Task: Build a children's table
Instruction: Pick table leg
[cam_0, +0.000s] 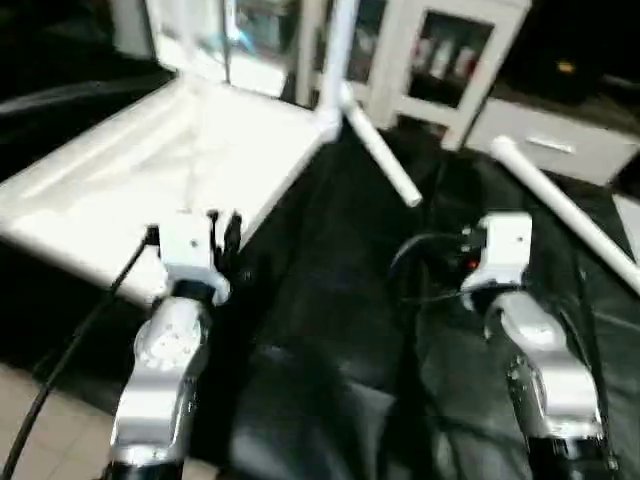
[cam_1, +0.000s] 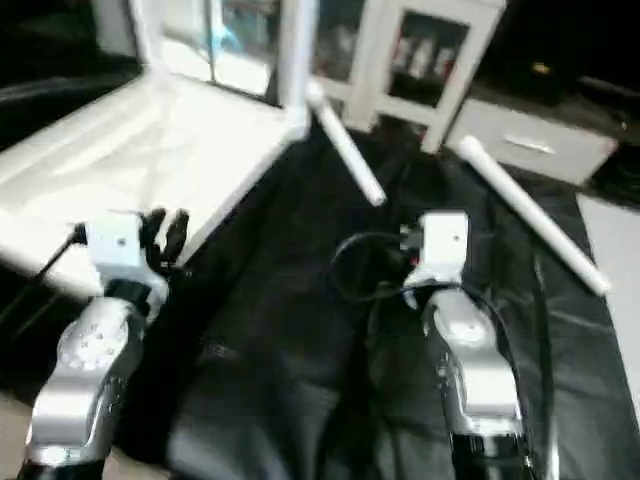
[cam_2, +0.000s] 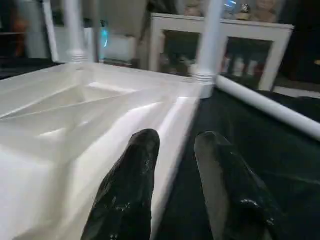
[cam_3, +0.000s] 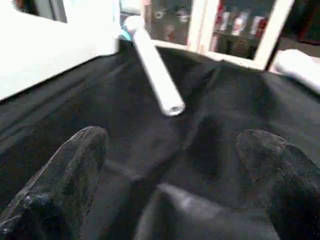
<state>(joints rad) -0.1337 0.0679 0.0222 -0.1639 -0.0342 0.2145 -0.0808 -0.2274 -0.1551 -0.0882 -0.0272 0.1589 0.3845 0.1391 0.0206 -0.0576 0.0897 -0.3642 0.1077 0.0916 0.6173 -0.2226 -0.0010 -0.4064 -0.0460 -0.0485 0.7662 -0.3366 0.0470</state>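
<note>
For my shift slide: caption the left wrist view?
Left tool empty at the upturned tabletop's rim, two legs standing in far sockets.

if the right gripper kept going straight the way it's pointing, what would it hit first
Most likely the loose leg lying on the black cloth: its open end faces the open right gripper almost dead ahead. Depth is unclear, so the gripper might touch the cloth first.
</note>
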